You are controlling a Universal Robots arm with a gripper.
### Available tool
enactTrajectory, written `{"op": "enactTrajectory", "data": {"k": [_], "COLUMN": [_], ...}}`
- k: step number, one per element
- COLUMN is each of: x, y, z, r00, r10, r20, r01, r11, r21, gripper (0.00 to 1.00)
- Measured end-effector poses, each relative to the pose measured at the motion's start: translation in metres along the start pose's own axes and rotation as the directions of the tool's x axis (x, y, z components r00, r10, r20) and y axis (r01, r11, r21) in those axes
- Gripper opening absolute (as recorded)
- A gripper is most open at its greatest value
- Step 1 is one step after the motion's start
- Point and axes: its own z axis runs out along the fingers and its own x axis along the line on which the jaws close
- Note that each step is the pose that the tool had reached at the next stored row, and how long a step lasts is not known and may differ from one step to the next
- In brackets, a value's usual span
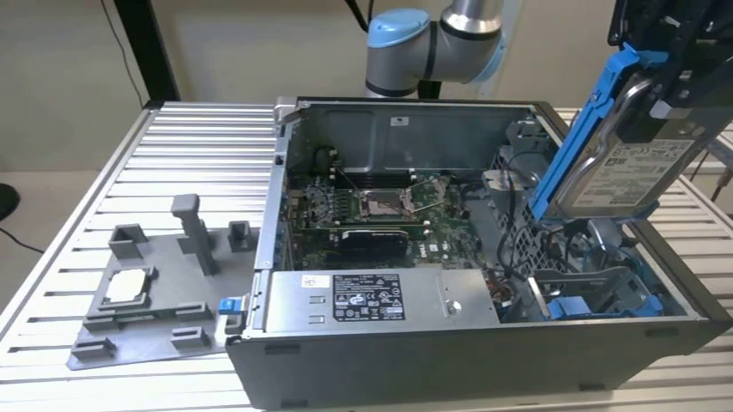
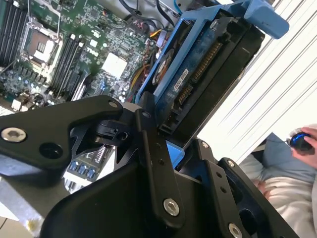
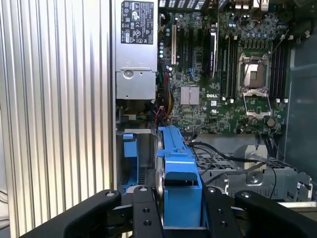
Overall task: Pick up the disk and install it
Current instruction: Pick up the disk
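The disk point(image 1: 627, 176), a silver-grey hard drive with a white label in a blue carrier, hangs on edge and tilted above the right end of the open computer case point(image 1: 458, 352). My gripper point(image 1: 678, 90) is shut on its upper end. In both wrist views the black fingers point(image 3: 143, 210) clamp the carrier's two sides, with the disk point(image 3: 178, 163) point(image 2: 208, 54) pointing down toward the case interior. Below it sits a drive bay with blue plastic parts point(image 1: 578, 307).
Inside the case are a motherboard point(image 1: 378, 206) and a boxed power supply point(image 1: 366, 298). A grey fixture plate point(image 1: 172, 322) holding a small square chip point(image 1: 126, 287) lies at the exterior view's left on the slatted table point(image 1: 195, 146). A person's hand point(image 2: 303, 141) shows beyond the table.
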Motion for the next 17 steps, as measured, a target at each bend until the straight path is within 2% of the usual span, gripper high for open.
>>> {"op": "enactTrajectory", "data": {"k": [13, 17], "x": [-0.0022, -0.0003], "y": [0.0, -0.0029], "z": [0.0001, 0.0013], "r00": [1.0, 1.0], "r10": [0.001, 0.001], "r20": [-0.0012, -0.0011], "r01": [-0.001, -0.001], "r11": [1.0, 1.0], "r21": [-0.0006, -0.0007], "gripper": [0.0, 0.0]}}
